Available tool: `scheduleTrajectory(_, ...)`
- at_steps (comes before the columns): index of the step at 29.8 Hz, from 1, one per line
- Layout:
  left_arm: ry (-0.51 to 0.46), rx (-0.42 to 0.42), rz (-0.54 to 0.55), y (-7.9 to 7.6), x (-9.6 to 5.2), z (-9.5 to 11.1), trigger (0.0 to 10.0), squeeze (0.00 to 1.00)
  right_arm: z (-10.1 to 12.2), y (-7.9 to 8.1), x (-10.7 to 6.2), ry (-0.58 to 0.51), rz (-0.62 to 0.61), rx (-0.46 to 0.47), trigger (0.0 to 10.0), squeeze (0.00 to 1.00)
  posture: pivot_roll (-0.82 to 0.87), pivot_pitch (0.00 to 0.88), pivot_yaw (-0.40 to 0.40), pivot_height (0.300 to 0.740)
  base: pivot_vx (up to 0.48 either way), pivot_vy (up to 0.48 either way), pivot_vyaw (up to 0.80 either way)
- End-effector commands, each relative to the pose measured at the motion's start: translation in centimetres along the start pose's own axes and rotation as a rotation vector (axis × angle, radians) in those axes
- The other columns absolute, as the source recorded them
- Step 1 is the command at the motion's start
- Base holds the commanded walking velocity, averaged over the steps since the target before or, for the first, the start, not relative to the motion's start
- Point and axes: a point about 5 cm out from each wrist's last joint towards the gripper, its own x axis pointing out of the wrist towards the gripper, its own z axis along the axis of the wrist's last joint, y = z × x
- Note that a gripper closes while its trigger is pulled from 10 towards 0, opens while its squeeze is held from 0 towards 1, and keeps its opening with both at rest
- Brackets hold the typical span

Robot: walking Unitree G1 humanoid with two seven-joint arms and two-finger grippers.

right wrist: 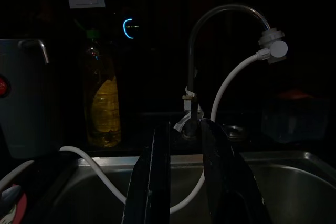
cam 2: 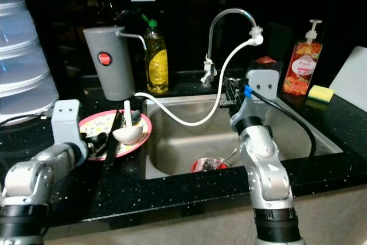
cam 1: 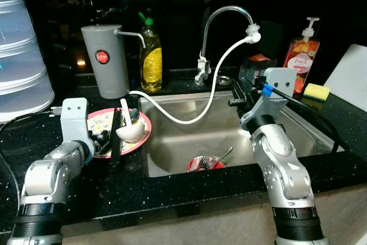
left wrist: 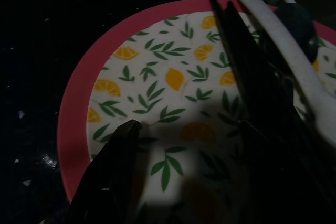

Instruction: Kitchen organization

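A pink-rimmed plate (cam 1: 145, 123) with a lemon pattern lies on the black counter left of the sink. A white soup spoon (cam 1: 129, 131) and black chopsticks (cam 1: 115, 142) rest on it. My left gripper (cam 1: 105, 139) hovers low over the plate's near side, open, with one finger (left wrist: 116, 167) above the pattern and the other beside the chopsticks (left wrist: 239, 51). My right gripper (cam 1: 238, 91) is raised over the sink's (cam 1: 183, 144) back right part, pointing at the faucet (right wrist: 191, 77). Its fingers (right wrist: 152, 182) stand slightly apart with nothing between them. A red bowl (cam 1: 205, 163) holding a metal utensil sits in the sink.
A white hose (cam 1: 200, 116) runs from the faucet (cam 1: 221, 15) across the sink to a grey jug (cam 1: 106, 58). A yellow dish-soap bottle (cam 1: 151, 55) stands behind the plate. A pump bottle (cam 1: 301, 55) and a yellow sponge (cam 1: 316, 91) are at the right. Stacked translucent containers (cam 1: 20, 55) stand at the far left.
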Motion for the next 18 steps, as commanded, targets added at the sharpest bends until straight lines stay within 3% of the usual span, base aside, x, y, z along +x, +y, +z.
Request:
scheduleTrajectory(1,-0.012,0.013,-0.021,-0.5,0.1,0.2,10.0,0.00,0.3,0.0,-0.2,-0.002,-0.002,0.005,10.0,0.00,-0.08,0.032,-0.009,0.740,0.000,0.000,0.00)
scheduleTrajectory(7,-0.057,0.007,-0.049,-0.9,0.5,1.2,10.0,0.00,0.2,0.2,0.0,0.006,-0.002,0.006,10.0,0.00,-0.07,0.027,-0.014,0.740,0.000,0.000,0.00)
scheduleTrajectory(11,-0.075,-0.004,-0.105,-2.1,0.7,1.2,10.0,0.00,0.1,0.0,-0.1,0.005,0.001,0.006,10.0,0.00,-0.08,0.028,-0.017,0.740,0.000,0.000,0.00)
scheduleTrajectory(18,-0.009,-0.024,-0.130,-2.6,1.5,-0.1,10.0,0.00,-0.2,-0.3,-0.2,0.016,-0.003,0.006,10.0,0.00,-0.08,0.031,-0.022,0.740,0.000,0.000,0.00)
